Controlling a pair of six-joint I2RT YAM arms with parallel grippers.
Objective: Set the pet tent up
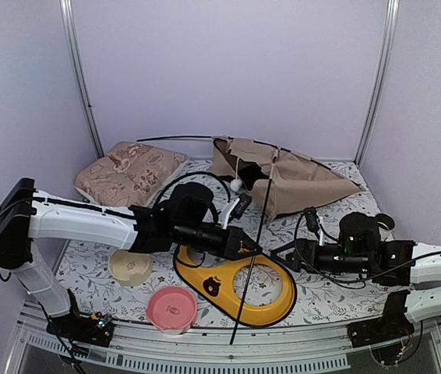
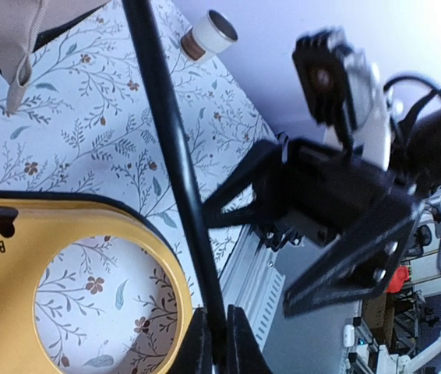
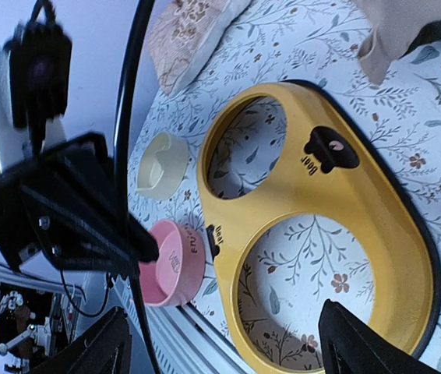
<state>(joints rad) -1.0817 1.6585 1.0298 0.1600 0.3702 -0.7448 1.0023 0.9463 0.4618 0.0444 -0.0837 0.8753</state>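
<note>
Pinching a pole — the pet tent lies slumped at the back.
Our left gripper clamps the black pole, our right gripper gapes empty — levering could twist the springy pole free.

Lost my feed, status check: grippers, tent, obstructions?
Left gripper shut on black pole. Right gripper open, facing it. Pet tent slumped at back. Yellow bowl stand under pole.

In the left wrist view the pet tent is cut off at the top-left corner, the right gripper is blurred, and the black pole exits the bottom edge inside the closed left gripper.
</note>
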